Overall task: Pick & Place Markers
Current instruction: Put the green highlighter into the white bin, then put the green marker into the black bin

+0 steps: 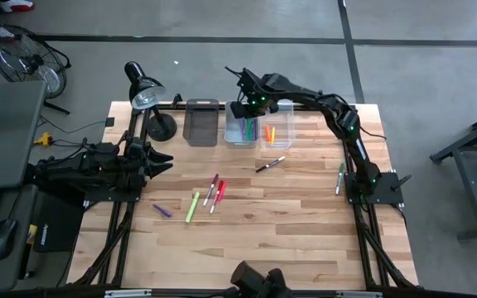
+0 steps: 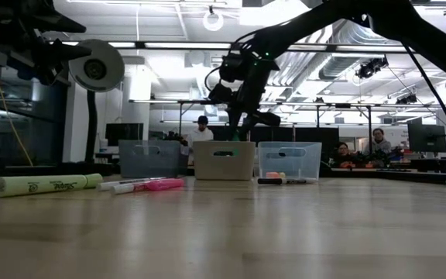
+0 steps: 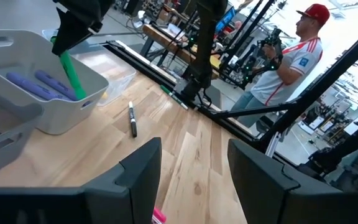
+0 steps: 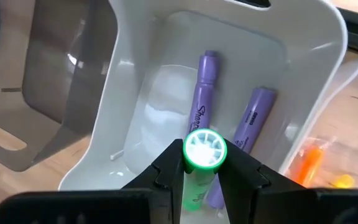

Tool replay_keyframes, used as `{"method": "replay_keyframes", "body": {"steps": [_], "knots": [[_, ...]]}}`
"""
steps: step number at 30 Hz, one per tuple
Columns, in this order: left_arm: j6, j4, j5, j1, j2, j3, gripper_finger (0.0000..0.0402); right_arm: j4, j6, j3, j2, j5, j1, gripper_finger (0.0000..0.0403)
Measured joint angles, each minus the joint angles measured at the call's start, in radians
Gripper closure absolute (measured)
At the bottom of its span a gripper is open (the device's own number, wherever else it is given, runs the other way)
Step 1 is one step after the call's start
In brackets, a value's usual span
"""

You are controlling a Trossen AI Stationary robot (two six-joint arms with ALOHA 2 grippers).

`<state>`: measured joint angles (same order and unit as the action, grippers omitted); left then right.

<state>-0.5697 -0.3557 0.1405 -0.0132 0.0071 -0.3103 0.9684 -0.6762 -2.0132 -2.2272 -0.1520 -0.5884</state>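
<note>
The right gripper (image 4: 201, 167) squeezes a green marker (image 4: 204, 151) over the middle bin (image 4: 135, 74), upper middle; next, let go. The left gripper (image 3: 191, 171) waits open

A black gooseneck desk lamp (image 1: 146, 93) stands at the far left corner of the light wooden table (image 1: 247, 240). Beside it along the far edge sit three small rectangular plastic bins in a row: a smoky grey one (image 1: 201, 122), a white one (image 1: 240, 132), then a clear one (image 1: 278, 132). Beyond the table, a person in a red cap and red-and-white shirt (image 3: 286, 57) stands in the room.
</note>
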Motion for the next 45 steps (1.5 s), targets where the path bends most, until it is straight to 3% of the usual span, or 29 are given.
{"method": "replay_keyframes", "body": {"steps": [11, 35, 45], "knots": [[0.0, -0.008, 0.008, 0.0, 0.0, 0.0, 0.0218, 0.0, 0.0, 0.0, 0.0, 0.064, 0.02, 0.033], [-0.011, -0.014, 0.011, 0.0, 0.0, -0.001, 0.0218, -0.069, -0.015, -0.002, -0.066, 0.059, 0.031, 0.0329], [-0.011, -0.014, 0.022, 0.0, 0.0, -0.001, 0.0218, -0.068, 0.003, -0.002, -0.067, 0.039, 0.031, 0.0283]]}}
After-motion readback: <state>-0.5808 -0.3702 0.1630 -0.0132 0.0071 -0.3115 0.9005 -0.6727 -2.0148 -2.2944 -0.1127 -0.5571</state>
